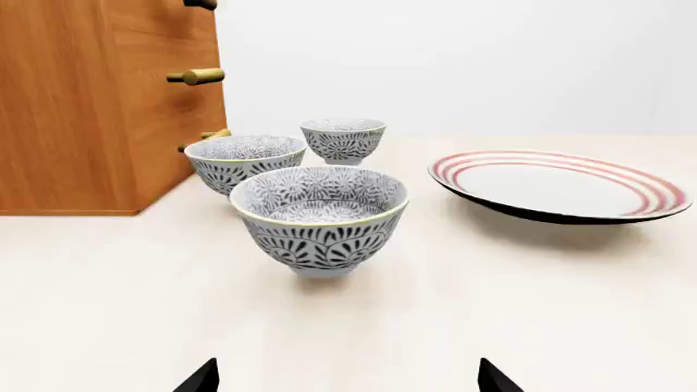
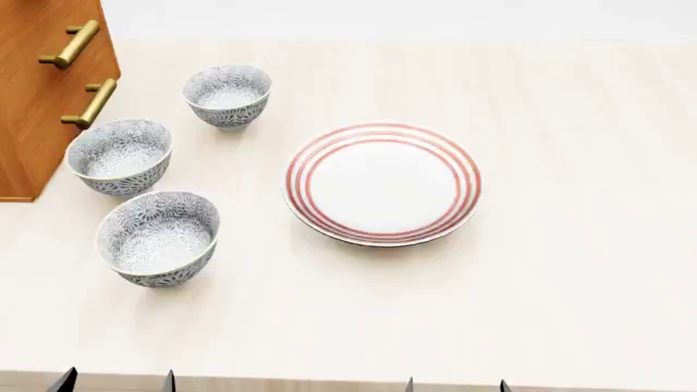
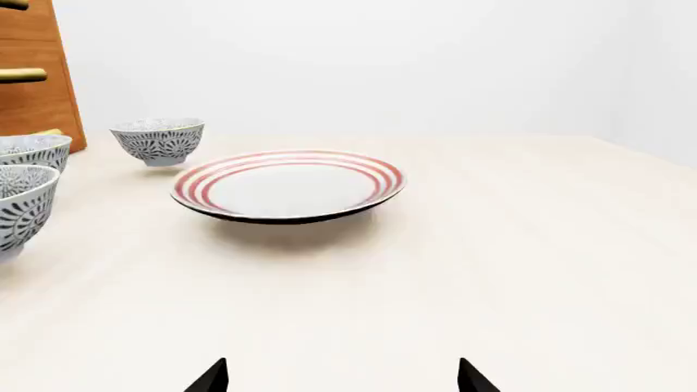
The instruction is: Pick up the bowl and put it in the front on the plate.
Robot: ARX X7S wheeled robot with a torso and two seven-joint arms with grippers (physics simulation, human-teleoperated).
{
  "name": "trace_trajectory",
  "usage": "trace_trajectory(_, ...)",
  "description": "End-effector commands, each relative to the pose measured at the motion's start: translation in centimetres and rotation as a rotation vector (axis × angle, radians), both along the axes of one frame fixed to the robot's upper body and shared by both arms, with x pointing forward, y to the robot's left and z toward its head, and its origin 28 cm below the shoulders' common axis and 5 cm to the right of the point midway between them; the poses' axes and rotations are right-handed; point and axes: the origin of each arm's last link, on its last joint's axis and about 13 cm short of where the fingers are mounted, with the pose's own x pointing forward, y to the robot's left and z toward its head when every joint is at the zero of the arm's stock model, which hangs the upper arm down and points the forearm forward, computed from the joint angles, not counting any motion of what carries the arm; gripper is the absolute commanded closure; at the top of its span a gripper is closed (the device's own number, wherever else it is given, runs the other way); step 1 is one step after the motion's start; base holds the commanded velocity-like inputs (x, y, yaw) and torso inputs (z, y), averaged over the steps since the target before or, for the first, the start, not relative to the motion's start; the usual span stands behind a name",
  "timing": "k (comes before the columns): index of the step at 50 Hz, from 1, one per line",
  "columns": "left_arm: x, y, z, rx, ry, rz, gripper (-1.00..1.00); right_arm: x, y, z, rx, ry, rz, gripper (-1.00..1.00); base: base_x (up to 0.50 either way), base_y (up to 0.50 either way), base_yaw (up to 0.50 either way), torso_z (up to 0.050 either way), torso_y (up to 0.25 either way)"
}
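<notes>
Three patterned grey-blue bowls stand in a row at the table's left. The front bowl [image 2: 158, 238] [image 1: 320, 214] is nearest me, with a middle bowl [image 2: 120, 155] and a far bowl [image 2: 228, 95] behind it. The red-ringed white plate [image 2: 383, 183] [image 3: 289, 184] lies to their right, with nothing on it. My left gripper [image 2: 117, 380] [image 1: 346, 377] is open at the near table edge, straight in front of the front bowl and apart from it. My right gripper [image 2: 455, 384] [image 3: 342, 376] is open too, near the table edge in front of the plate.
A wooden cabinet [image 2: 44, 82] with brass handles [image 2: 70, 43] stands at the far left, close beside the middle bowl. The pale table [image 2: 566, 269] stretches to the right of the plate.
</notes>
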Motion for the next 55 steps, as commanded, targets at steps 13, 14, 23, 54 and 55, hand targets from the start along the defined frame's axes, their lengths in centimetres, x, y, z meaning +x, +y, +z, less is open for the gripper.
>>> trace_trajectory(13, 0.0, 0.1, -0.2, -0.010, 0.003, 0.005, -1.00, -0.1, 0.0, -0.2, 0.006, 0.019, -0.005, -1.00, 0.00, 0.00, 0.00, 0.000, 0.000)
trace_trajectory(14, 0.0, 0.1, -0.2, -0.010, 0.004, 0.005, -1.00, -0.1, 0.0, -0.2, 0.006, 0.020, -0.005, -1.00, 0.00, 0.00, 0.00, 0.000, 0.000)
trace_trajectory(23, -0.4, 0.1, 0.8, 0.027, -0.142, 0.055, -1.00, -0.3, -0.2, 1.0, 0.038, -0.145, -0.058, -1.00, 0.00, 0.00, 0.00, 0.000, 0.000)
trace_trajectory(54, -2.7, -0.1, 5.7, 0.158, -0.723, 0.155, -1.00, -2.4, 0.0, 4.9, 0.069, -0.657, -0.029, -1.00, 0.19, 0.00, 0.00, 0.000, 0.000)
trace_trajectory(55, -2.7, -0.1, 5.7, 0.157, -0.722, 0.155, -1.00, -2.3, 0.0, 4.9, 0.068, -0.656, -0.028, -1.00, 0.50, 0.00, 0.00, 0.000, 0.000)
